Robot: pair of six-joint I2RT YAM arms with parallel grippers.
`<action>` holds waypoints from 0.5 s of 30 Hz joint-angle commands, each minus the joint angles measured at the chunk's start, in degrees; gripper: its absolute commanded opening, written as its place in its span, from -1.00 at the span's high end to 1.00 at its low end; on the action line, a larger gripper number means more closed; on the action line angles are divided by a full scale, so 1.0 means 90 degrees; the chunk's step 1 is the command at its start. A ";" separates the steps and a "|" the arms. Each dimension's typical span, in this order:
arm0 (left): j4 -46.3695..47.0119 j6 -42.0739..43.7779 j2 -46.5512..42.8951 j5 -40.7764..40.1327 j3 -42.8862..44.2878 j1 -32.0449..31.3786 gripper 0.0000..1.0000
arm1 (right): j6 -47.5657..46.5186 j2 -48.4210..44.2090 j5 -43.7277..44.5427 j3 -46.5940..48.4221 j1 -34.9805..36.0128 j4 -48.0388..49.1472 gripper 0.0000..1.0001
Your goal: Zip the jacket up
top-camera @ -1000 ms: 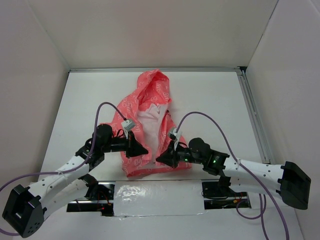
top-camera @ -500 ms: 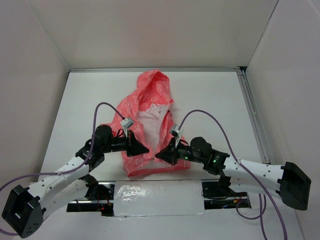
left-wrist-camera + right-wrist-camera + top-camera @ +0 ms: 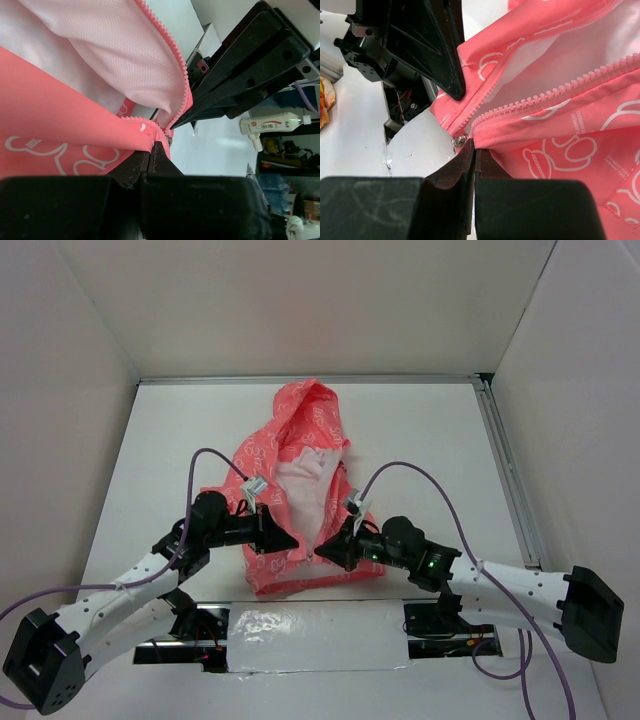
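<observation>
Jacket (image 3: 300, 480) lies flat mid-table, hood (image 3: 305, 412) toward the far wall, hem toward the arm bases. Coral-pink with white print. The front lies open and I can see the whitish lining (image 3: 300, 488) between the two front panels. Zipper (image 3: 545, 97) unjoined along most of its length: in the right wrist view the two tooth rows run apart and converge only at the near end, where a small metal slider (image 3: 459, 141) sits at the hem. Left gripper (image 3: 290, 540) comes in from the left at the near hem, jaws pressed together on the pink edge of the left panel beside the teeth (image 3: 183, 82); the left wrist view shows the fabric going in between the fingertips. Right gripper (image 3: 320, 555) comes in from the right, jaws closed tight on the bottom corner of the right panel, fingertips (image 3: 466, 150) just beside the slider. The two gripper tips sit near each other, not touching. White table (image 3: 170, 440) under all of it; purple cables (image 3: 405, 468) arc over both arms.
</observation>
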 commanded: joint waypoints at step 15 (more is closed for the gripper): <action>-0.0096 -0.0823 -0.0261 -0.1279 0.0237 -0.0731 1.00 | -0.0169 -0.0106 -0.0573 -0.0043 -0.0040 0.0594 1.00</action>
